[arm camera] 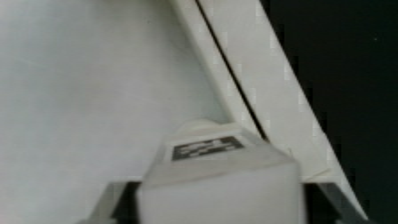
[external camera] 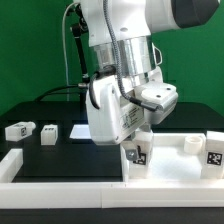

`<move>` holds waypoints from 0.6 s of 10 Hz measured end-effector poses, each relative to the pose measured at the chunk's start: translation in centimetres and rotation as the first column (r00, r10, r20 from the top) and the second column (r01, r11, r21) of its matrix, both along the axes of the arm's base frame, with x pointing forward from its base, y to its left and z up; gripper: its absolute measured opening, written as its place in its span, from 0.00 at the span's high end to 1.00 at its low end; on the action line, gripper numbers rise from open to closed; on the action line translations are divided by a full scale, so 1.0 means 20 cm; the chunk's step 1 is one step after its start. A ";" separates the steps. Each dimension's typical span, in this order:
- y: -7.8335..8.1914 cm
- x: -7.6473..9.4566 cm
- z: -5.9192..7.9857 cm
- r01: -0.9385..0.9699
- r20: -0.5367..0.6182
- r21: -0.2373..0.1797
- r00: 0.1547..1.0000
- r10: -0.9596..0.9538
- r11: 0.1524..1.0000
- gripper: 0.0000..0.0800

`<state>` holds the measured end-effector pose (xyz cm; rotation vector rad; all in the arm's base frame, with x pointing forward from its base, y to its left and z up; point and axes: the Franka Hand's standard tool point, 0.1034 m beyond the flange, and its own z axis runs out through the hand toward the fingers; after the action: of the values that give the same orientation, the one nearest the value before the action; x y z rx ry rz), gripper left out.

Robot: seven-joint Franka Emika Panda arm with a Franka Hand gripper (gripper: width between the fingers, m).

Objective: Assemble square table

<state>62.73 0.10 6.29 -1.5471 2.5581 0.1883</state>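
A: Gripper state?

B: The gripper [external camera: 137, 144] is letting go of a leg [external camera: 138, 154]; in the wrist view the leg [arm camera: 217, 158] fills the gap, with a dark finger [arm camera: 121, 205] on each flank; no slack shows yet.

A: Where's the leg against the square top?

B: It's at the square top [external camera: 175, 166], at the corner toward the exterior view's left; the leg is straight below the gripper, long axis upright and in line with the fingers; its tag faces the exterior camera; can't tell whether the lower end touches the top or sits just above it.

A: Corner hole?

B: Hidden by the leg in both views; the wrist view gives only the flat white square top [arm camera: 89, 90], the raised rim [arm camera: 249, 90] running just beside the leg, and the black table [arm camera: 347, 70] past it.

A: What does the next move turn on?

B: My guess is the fingers clearing the leg; if the leg is already down in its place, open the fingers and lift away along the long axis; drifting toward the rim would risk a jam.

A: Other parts?

B: Two loose legs [external camera: 18, 130] lie at the exterior view's left, well apart from the top; one standing leg and a short round cylinder are at its right side, seated or not I can't tell.
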 end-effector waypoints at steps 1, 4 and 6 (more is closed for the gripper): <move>0.00 0.00 0.00 0.000 0.000 0.000 1.000 0.000 1.000 0.39; 0.07 0.00 0.10 -0.017 0.009 0.018 1.000 0.017 1.000 0.20; 0.22 -0.06 0.26 -0.069 -0.003 0.051 0.998 0.069 0.996 0.19</move>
<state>61.60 4.46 11.40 -1.6195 2.4848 0.2625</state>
